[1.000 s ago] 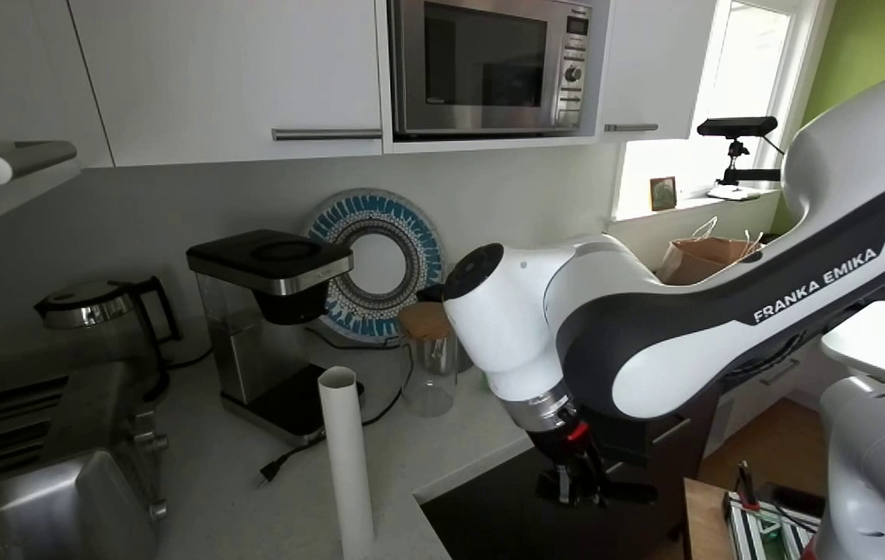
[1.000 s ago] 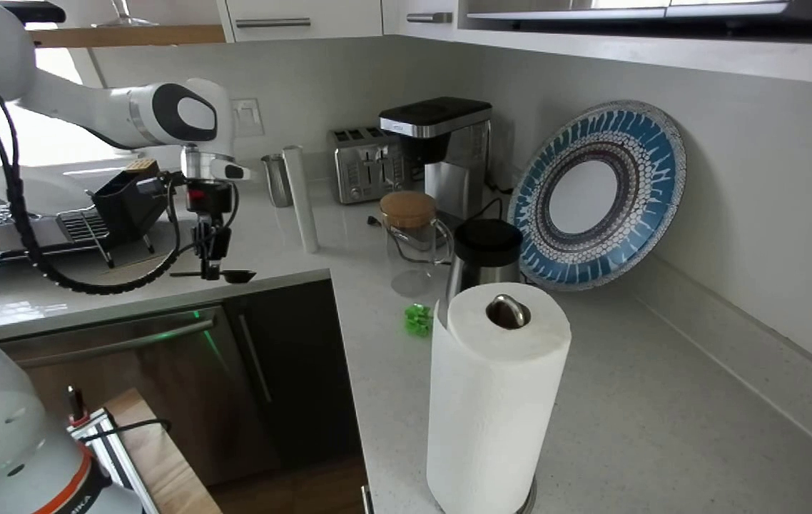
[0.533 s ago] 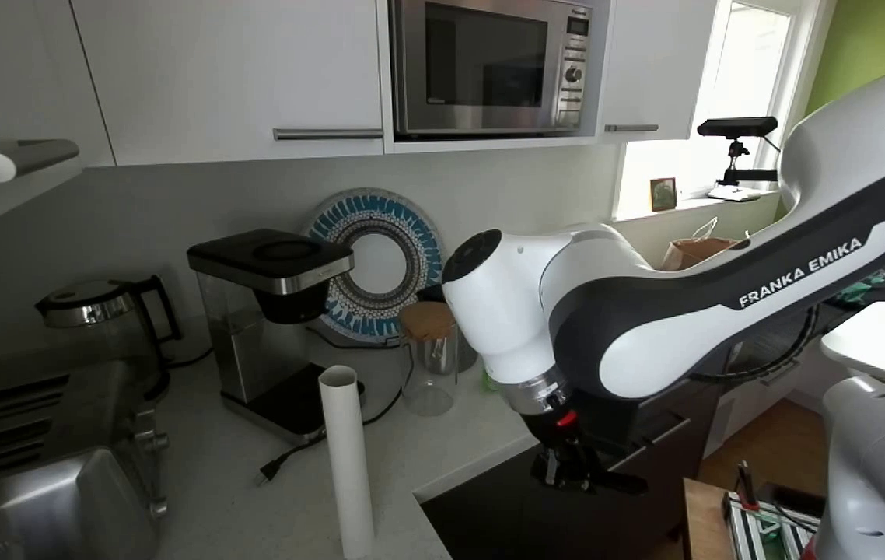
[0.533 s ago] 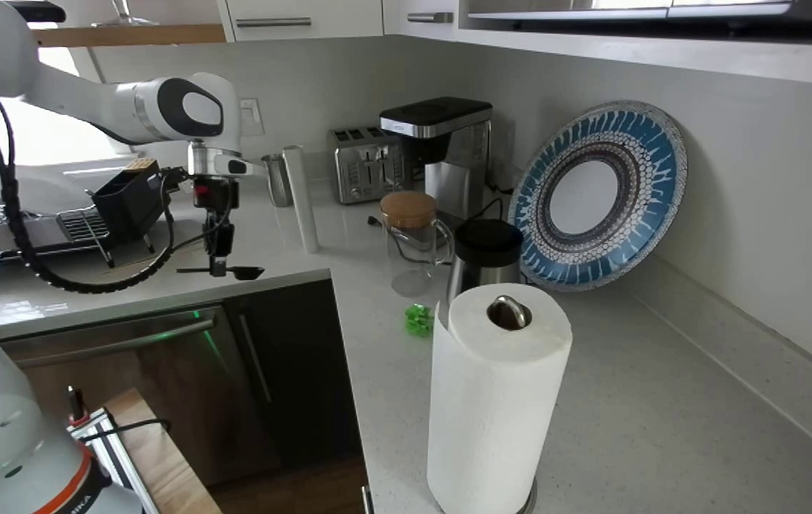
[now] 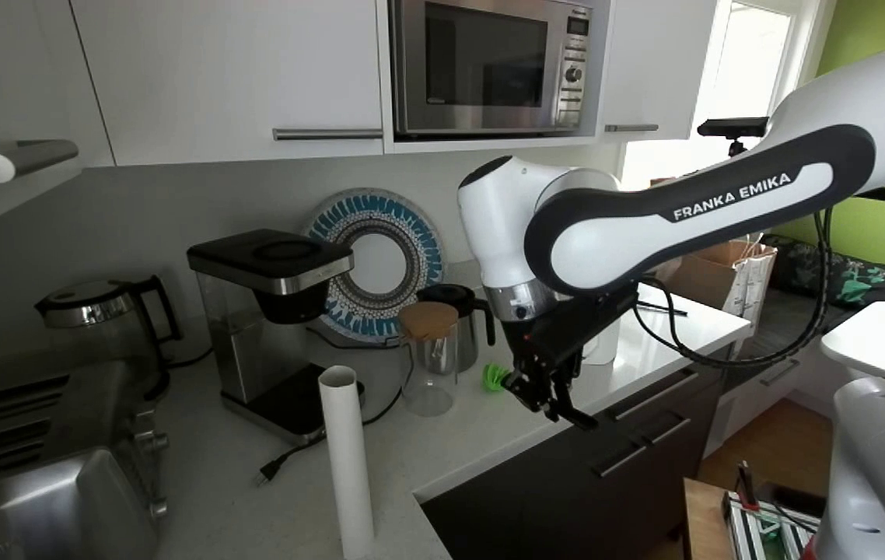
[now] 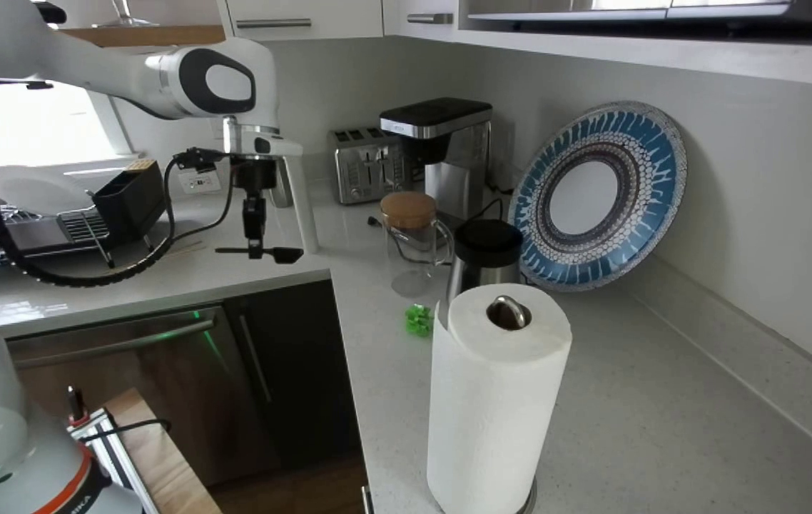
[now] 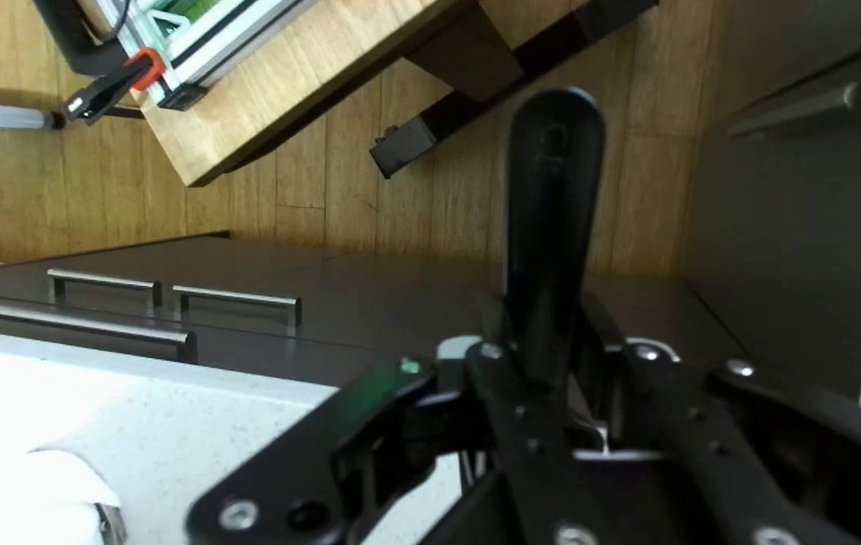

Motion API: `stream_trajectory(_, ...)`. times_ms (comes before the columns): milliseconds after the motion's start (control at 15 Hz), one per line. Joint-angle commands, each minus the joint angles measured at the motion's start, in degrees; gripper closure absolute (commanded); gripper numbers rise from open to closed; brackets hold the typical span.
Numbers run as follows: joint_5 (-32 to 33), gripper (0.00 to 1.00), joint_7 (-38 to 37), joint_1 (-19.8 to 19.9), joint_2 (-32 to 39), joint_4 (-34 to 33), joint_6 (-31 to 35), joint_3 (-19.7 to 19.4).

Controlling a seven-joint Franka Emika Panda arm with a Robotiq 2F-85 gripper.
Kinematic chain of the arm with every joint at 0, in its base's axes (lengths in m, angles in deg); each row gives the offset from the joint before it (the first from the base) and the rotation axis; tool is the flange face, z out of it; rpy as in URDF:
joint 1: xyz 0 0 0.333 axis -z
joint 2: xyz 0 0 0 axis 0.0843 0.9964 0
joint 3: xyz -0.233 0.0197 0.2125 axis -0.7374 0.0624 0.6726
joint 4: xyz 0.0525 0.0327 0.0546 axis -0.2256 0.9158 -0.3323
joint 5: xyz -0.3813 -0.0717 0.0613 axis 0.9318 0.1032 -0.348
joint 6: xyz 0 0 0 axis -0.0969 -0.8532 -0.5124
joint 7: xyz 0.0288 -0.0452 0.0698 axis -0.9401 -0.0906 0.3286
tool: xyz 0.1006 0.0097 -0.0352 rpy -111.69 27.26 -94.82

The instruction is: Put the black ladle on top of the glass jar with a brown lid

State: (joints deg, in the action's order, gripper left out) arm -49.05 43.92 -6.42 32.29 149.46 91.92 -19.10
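White speckled countertop (image 6: 388,385) turns a corner under pale upper cupboards (image 5: 232,78), and our target stands on it: a small clear glass jar with a round brown lid (image 6: 409,244), near both the black-and-silver coffee machine (image 6: 449,178) and a steel flask with a black top (image 6: 488,246).

Good news, we've got the long black ladle (image 6: 287,255) clamped in the black two-fingered gripper (image 6: 255,251), an end sticking out on each side. By our read the pick is done and the carry is the step in hand; nothing lies on the lid yet.

How we'd do it: get some height first. To us the ladle looks lower than the lid, though the angles make that a guess, and bumping the glass sideways would be the classic fail. Then bring it over level, minding the wide end near the flask. Our hunch is that end weighs more, so we'd put the balance point over the lid, not the grip point. Ease down till it touches, let go slowly, back off straight up.

Pose-wise, the white-and-black Franka arm (image 5: 645,233) reaches in with its forearm sloping gently down, wrist bent so the gripper points downward. Wrist view shows wooden floor (image 7: 453,204) and dark cupboard fronts (image 7: 385,295) behind the ladle, so we figure it hangs around the counter's front edge, well apart from the jar.
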Motion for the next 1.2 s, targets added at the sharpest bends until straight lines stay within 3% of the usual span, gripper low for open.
stream_trajectory(0, -2.04, 0.94, -3.12, 2.05, -0.07, -3.90, 4.47, -1.98)
stream_trajectory(467, -8.58, 0.94, 2.28, 4.09, -4.31, -3.90, 22.14, -7.17)
stream_trajectory(533, -5.60, 0.75, 0.30, 4.20, -2.43, -5.71, 18.99, -5.32)
stream_trajectory(667, -6.99, 0.75, 1.47, 4.82, -3.09, -5.72, 20.51, -6.24)
stream_trajectory(733, -7.16, 0.94, 1.61, 4.92, -3.20, -5.70, 20.67, -6.39)
stream_trajectory(933, -8.30, 0.94, 1.01, 5.78, -0.15, -9.36, 21.11, -7.46)
stream_trajectory(1133, -3.20, 0.94, -0.77, 7.11, 4.44, -14.20, 19.82, -6.42)
